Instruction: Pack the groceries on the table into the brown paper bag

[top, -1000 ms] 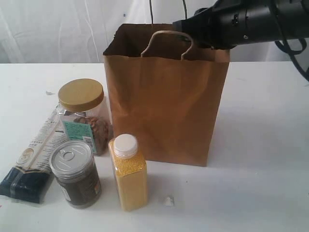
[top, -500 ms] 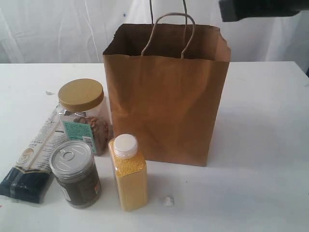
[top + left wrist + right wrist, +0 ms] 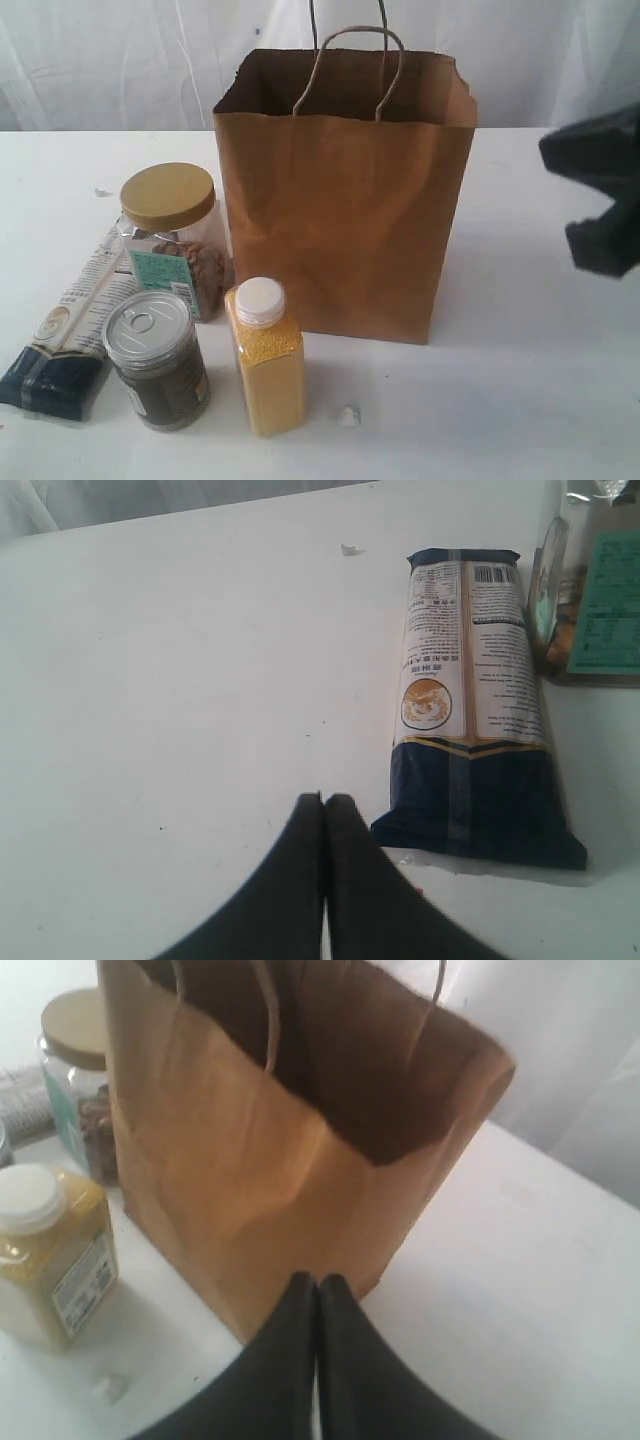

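Your left gripper [image 3: 323, 802] and right gripper [image 3: 317, 1282] are both pinched shut on nothing, so spread the right one, take the white-capped yellow bottle [image 3: 266, 356] at lower centre round its body and lift it clear of the brown paper bag [image 3: 345, 210] rim. On the table [image 3: 520, 400] at lower left count two jars, the tan-lidded clear jar [image 3: 170, 240] and the silver-lidded dark jar [image 3: 156, 358], one bottle and one long white-and-navy packet [image 3: 68, 335], with one bag open at centre

White table [image 3: 520, 400]: one bag, four groceries, one scrap.
Brown paper bag [image 3: 340, 220] upright, mid-table. Left of it: tan-lidded clear jar [image 3: 170, 235]; silver-lidded dark jar [image 3: 157, 360] nearer the front; white-capped yellow bottle [image 3: 266, 360] just before the bag; long white-and-navy packet [image 3: 70, 330] lying flat, leftmost. Small white scrap [image 3: 348, 416] beside the bottle.
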You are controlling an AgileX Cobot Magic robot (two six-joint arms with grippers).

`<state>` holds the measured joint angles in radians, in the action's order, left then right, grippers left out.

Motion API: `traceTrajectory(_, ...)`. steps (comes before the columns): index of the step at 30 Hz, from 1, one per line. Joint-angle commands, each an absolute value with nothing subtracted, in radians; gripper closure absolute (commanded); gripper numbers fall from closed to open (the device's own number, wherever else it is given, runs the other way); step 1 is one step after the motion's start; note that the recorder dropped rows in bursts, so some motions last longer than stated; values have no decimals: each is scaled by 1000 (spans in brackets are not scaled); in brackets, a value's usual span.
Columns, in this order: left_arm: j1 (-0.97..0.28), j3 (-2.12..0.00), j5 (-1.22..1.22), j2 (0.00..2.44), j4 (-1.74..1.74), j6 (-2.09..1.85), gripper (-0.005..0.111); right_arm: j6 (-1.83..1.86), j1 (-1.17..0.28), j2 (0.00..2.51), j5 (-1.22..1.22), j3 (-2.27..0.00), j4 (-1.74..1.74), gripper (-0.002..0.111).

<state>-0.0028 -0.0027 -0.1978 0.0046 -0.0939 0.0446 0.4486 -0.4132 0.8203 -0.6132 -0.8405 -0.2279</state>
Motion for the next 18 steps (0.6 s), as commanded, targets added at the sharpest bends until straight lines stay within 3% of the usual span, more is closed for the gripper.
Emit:
traceTrajectory(1,-2,0,-194,0,-91,46,107,454,-409,821,-558,-689,-324,108)
traceTrajectory(6,-2,0,-194,0,-91,46,107,576,-446,900,-551,-592,-443,108)
traceTrajectory(18,-2,0,-194,0,-91,46,107,626,-727,1232,-640,-662,-367,108)
